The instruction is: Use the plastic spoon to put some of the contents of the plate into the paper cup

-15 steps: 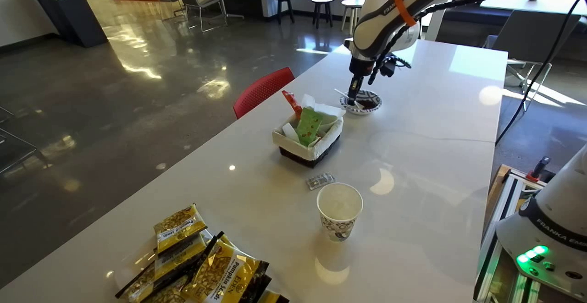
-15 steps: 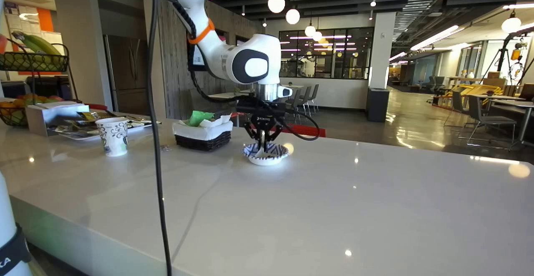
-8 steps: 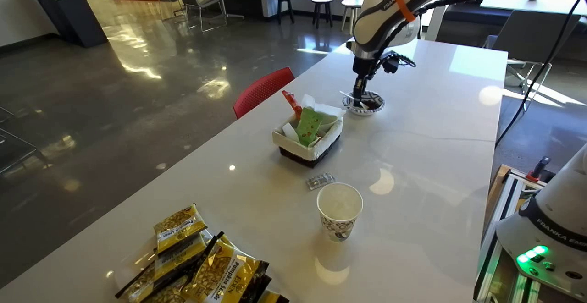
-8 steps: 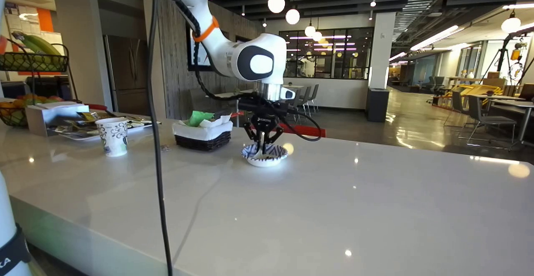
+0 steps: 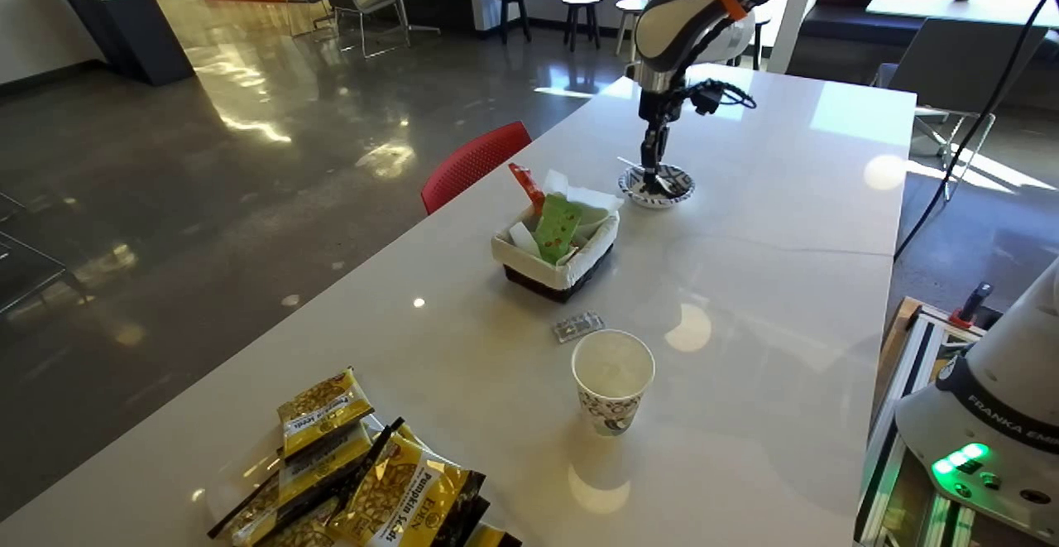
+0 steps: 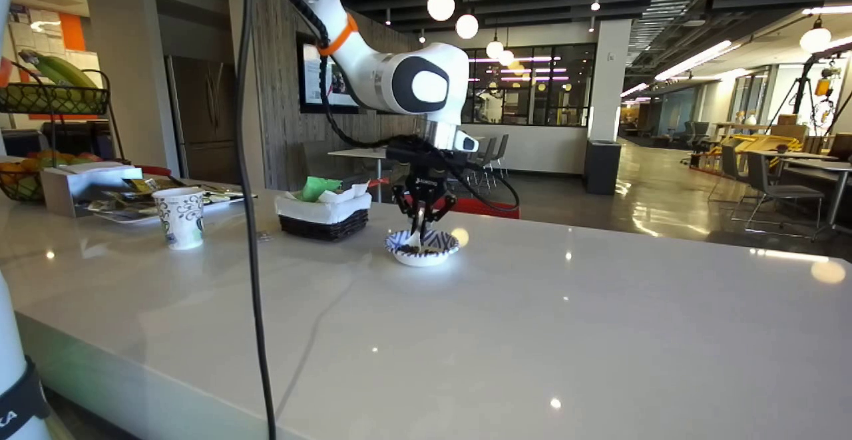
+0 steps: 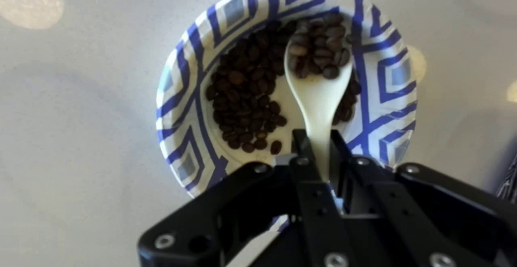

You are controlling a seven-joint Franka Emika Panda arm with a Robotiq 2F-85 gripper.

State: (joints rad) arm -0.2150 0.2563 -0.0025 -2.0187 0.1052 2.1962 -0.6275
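Polished floor [image 5: 273, 241] lies behind the white table [image 5: 786, 307]; from the left in an exterior view come yellow packets [image 5: 405, 489], one reading "EDEN Pumpkin Seeds", a lined basket [image 5: 538, 272] and the paper cup [image 5: 616, 402], upright on the table; farther right, my claw [image 7: 318, 137] pinches the white plastic spoon [image 7: 317, 105] by its handle, dark beans [image 7: 323, 53] heaped in its scoop, over a patterned bowl [image 7: 181, 97]; at the far right, "FRANKA" reads on my base [image 5: 1009, 373]; since a second ago, claw and bowl have shifted slightly, while the cup has stayed put.
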